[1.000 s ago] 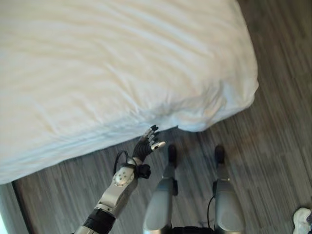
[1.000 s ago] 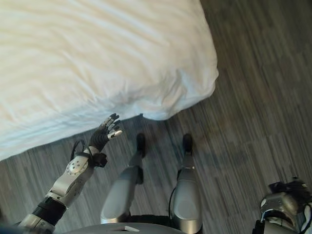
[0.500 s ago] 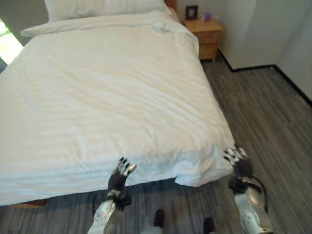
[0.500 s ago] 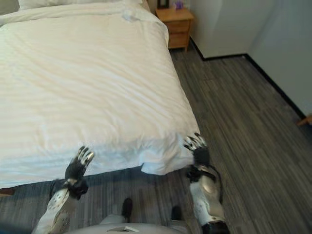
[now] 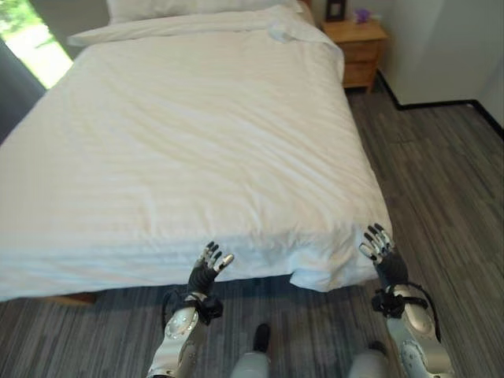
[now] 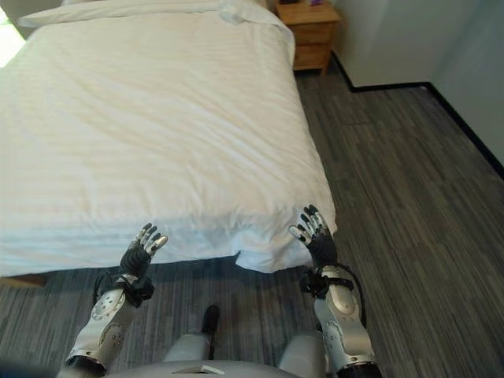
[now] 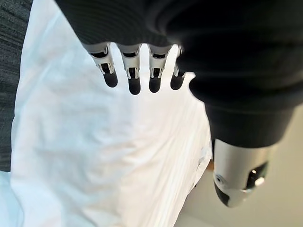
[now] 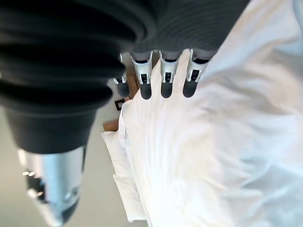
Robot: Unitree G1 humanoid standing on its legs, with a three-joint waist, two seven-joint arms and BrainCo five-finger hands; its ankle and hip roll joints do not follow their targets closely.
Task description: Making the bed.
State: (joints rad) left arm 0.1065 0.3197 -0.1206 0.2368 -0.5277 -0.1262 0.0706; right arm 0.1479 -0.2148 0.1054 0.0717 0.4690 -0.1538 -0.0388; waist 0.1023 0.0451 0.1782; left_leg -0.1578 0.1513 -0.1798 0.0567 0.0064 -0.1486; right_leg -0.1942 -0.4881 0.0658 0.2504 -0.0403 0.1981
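Bed: your white duvet (image 5: 205, 134) lies spread over the whole bed, its near edge hanging over the foot just ahead of both hands.
Left hand: your left hand (image 5: 206, 269) is raised at the duvet's near edge, fingers straight and spread, holding nothing.
Right hand: your right hand (image 6: 315, 235) is up by the near right corner of the duvet, fingers straight and fanned, holding nothing.
Pillows: you see pillows (image 5: 197, 8) at the far end.
Nightstand: a wooden nightstand (image 5: 356, 47) stands beside the head of the bed.
Floor: grey wood-look floor (image 6: 409, 197) runs along the right.

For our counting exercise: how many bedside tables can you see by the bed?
1: a wooden nightstand stands at the far right corner, beside the head of the bed. Another may be hidden on the other side.
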